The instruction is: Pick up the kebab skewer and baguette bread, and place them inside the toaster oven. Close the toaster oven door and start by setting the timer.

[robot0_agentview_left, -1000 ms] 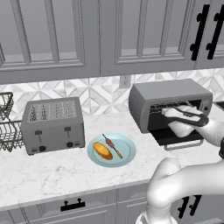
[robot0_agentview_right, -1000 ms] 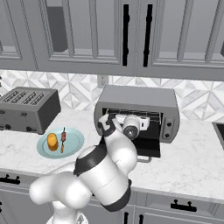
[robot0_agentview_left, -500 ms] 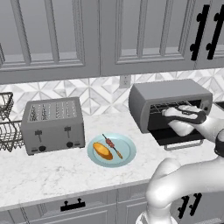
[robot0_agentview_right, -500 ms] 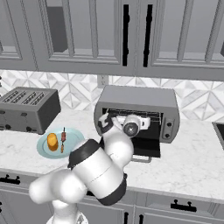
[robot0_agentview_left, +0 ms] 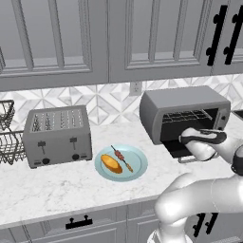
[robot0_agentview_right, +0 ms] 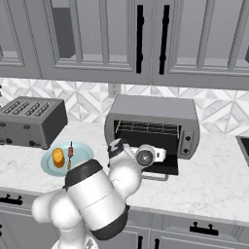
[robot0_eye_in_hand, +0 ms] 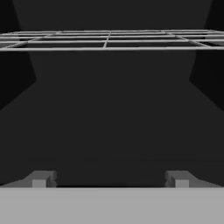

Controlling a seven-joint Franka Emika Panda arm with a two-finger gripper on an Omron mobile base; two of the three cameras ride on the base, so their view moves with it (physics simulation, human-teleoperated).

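The toaster oven [robot0_agentview_left: 182, 102] [robot0_agentview_right: 153, 109] stands with its door [robot0_agentview_right: 163, 168] folded down flat in front. My gripper [robot0_eye_in_hand: 109, 180] is open and empty, pointing into the dark cavity below the wire rack [robot0_eye_in_hand: 107, 41]. My hand [robot0_agentview_left: 203, 140] hovers just over the lowered door. To the left lies a light blue plate [robot0_agentview_left: 137, 166] [robot0_agentview_right: 83, 151]. It carries the golden baguette bread [robot0_agentview_left: 112, 164] [robot0_agentview_right: 58, 157] with the thin kebab skewer [robot0_agentview_left: 122, 158] [robot0_agentview_right: 70, 154] right beside it.
A grey four-slot toaster [robot0_agentview_left: 57, 135] [robot0_agentview_right: 31, 121] sits left of the plate, and a wire dish rack [robot0_agentview_left: 7, 137] at the far left. Grey cabinets hang above the marble counter [robot0_agentview_left: 61, 190].
My hand has sunk lower at the oven mouth and drawn back slightly. The jaws stay wide. Plate, baguette and skewer have not moved.
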